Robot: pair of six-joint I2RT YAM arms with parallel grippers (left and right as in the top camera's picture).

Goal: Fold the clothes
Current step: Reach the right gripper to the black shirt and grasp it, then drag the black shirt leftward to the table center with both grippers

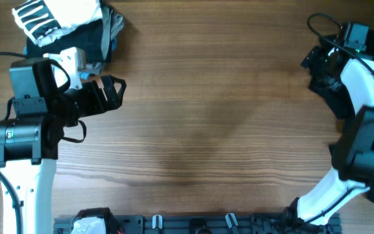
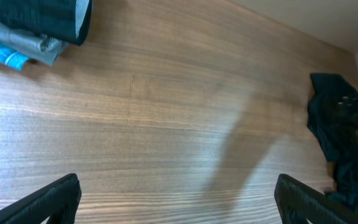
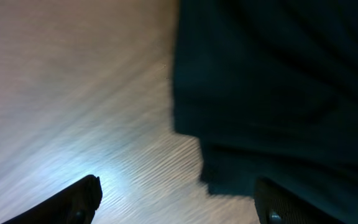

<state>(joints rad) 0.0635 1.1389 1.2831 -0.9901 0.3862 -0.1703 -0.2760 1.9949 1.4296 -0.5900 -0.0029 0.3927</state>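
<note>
Right gripper spread wide over black shirt edge; left gripper spread wide above table.

**Centre lane free, corners crowded**

Mid table: bare wood, free pass thru the centre from 9 to 2 o'clock. At 10–11 o'clock, folded garment pile w/ striped white piece touching it. That corner's blocked, just beyond left gripper. At 2–3 o'clock, black T-shirt heaped at the edge, right arm arched over it. At 6 o'clock, rack along the near edge.
</note>
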